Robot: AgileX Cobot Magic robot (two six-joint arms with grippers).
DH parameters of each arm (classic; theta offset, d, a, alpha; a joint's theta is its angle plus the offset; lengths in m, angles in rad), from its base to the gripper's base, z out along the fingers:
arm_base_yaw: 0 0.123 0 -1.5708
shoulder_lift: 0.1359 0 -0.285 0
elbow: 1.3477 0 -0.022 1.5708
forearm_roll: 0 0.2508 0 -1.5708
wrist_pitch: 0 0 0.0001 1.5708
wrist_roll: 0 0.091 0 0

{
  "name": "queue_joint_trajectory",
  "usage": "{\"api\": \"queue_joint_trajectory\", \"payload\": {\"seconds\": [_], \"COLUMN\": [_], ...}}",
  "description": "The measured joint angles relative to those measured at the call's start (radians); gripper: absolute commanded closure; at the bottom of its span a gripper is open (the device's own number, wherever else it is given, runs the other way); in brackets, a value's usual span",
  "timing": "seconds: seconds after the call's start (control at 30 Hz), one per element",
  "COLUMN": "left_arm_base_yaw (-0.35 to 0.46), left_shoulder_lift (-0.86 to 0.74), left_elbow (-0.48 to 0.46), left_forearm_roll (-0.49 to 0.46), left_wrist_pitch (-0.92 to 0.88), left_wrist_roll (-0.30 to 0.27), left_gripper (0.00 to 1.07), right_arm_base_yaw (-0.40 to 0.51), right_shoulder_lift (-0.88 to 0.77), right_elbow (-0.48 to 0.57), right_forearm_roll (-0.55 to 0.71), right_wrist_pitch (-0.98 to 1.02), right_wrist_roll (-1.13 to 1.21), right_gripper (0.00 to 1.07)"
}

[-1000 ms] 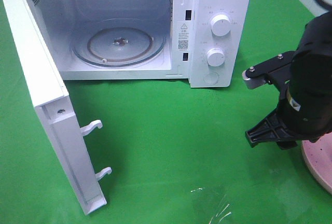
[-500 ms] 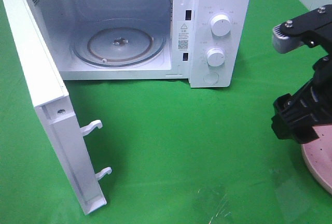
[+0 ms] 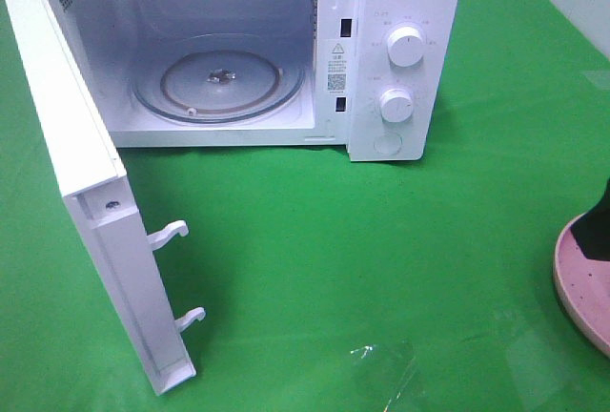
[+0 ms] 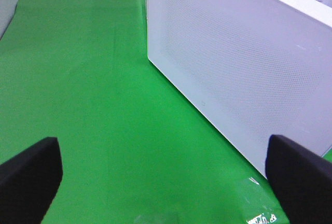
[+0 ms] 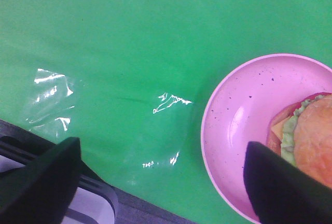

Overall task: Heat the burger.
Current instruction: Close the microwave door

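The burger (image 5: 311, 130), with a golden-brown bun, green lettuce and a cheese slice, sits on a pink speckled plate (image 5: 244, 115) and is cut off by the edge of the right wrist view. My right gripper (image 5: 161, 149) hangs open above the green cloth, holding nothing, and one of its fingers (image 5: 280, 187) overlaps the plate's rim. In the exterior high view only the plate (image 3: 577, 293) and a dark piece of the right arm (image 3: 602, 240) show, and the burger is hidden. My left gripper (image 4: 166, 156) is open and empty beside the microwave door (image 4: 244, 63).
The white microwave (image 3: 400, 11) stands at the back with its door (image 3: 86, 174) swung wide open to the left, and its glass turntable (image 3: 219, 78) is bare. A creased sheet of clear film (image 3: 386, 374) lies on the green cloth near the front edge.
The right arm has swung right and almost out of the exterior high view, uncovering more of the pink plate. The microwave and its door have not moved.
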State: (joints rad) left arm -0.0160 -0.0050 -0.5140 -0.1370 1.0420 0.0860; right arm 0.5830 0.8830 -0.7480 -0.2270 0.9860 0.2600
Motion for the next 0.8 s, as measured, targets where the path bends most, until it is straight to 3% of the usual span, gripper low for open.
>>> {"api": "queue_joint_trajectory", "payload": {"seconds": [0.3, 0.6, 0.77, 0.8], "left_arm_base_yaw": [0.0, 0.0, 0.0, 0.0], "left_shoulder_lift": [0.0, 0.0, 0.0, 0.0], "left_elbow": [0.0, 0.0, 0.0, 0.0], "left_forearm_roll": [0.0, 0.0, 0.0, 0.0], "left_wrist_pitch": [0.0, 0.0, 0.0, 0.0], "left_wrist_roll": [0.0, 0.0, 0.0, 0.0], "left_gripper": [0.06, 0.06, 0.06, 0.06], "right_arm_base_yaw": [0.0, -0.005, -0.126, -0.185], "right_shoulder_lift": [-0.148, -0.299, -0.374, -0.414], "right_elbow": [0.007, 0.098, 0.144, 0.156], "right_forearm_roll": [0.017, 0.022, 0.064, 0.084], "right_wrist_pitch": [0.066, 0.089, 0.077, 0.065], "right_wrist_roll": [0.0, 0.0, -0.029, -0.06], "right_gripper": [0.31, 0.31, 0.31, 0.31]}}
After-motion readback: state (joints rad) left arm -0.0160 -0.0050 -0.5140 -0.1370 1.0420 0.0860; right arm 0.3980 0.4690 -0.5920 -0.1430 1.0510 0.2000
